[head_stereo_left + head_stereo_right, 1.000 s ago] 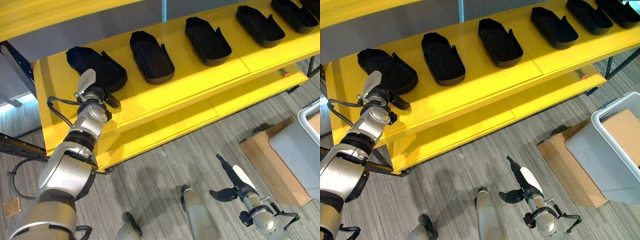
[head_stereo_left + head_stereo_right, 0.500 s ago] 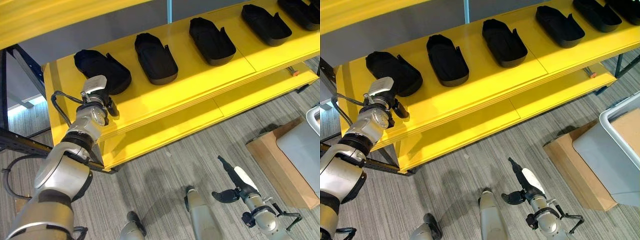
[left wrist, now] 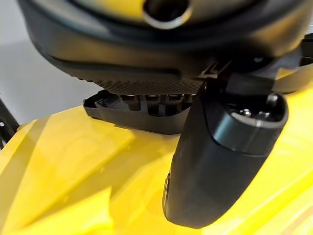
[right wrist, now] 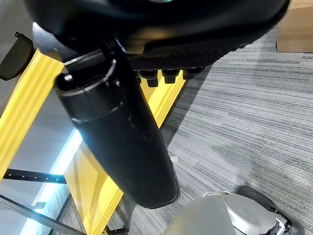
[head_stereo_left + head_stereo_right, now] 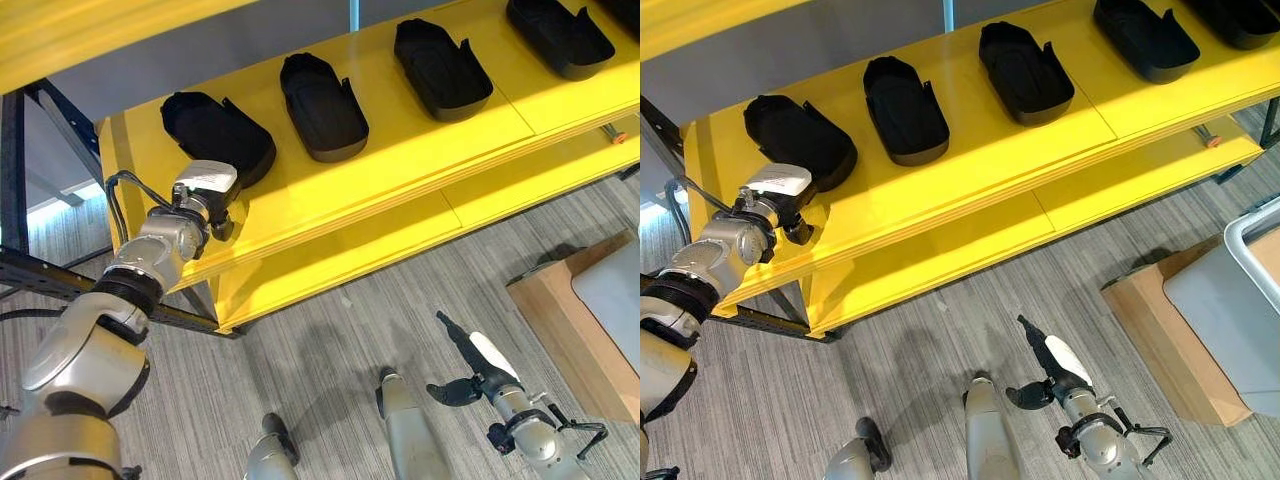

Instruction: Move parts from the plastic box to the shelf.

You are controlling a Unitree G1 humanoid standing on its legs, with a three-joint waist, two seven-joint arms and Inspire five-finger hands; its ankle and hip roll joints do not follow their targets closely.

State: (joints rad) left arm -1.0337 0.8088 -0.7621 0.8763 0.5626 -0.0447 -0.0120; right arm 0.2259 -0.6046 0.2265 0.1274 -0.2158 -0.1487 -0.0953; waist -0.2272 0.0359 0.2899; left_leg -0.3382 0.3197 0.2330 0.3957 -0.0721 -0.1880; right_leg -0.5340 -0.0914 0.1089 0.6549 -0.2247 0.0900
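The left hand (image 5: pixel 205 195) sits at the front edge of the yellow shelf (image 5: pixel 400 150), just beside the leftmost black part (image 5: pixel 215 135). Its fingers are open with nothing between them. The right hand (image 5: pixel 468 362) hangs low over the grey floor (image 5: pixel 330 330), fingers straight and thumb spread, empty. More black parts (image 5: pixel 322 95) lie in a row along the shelf, apart from one another. The grey plastic box (image 5: pixel 1230 300) rests on a cardboard box (image 5: pixel 1150 320) at the right.
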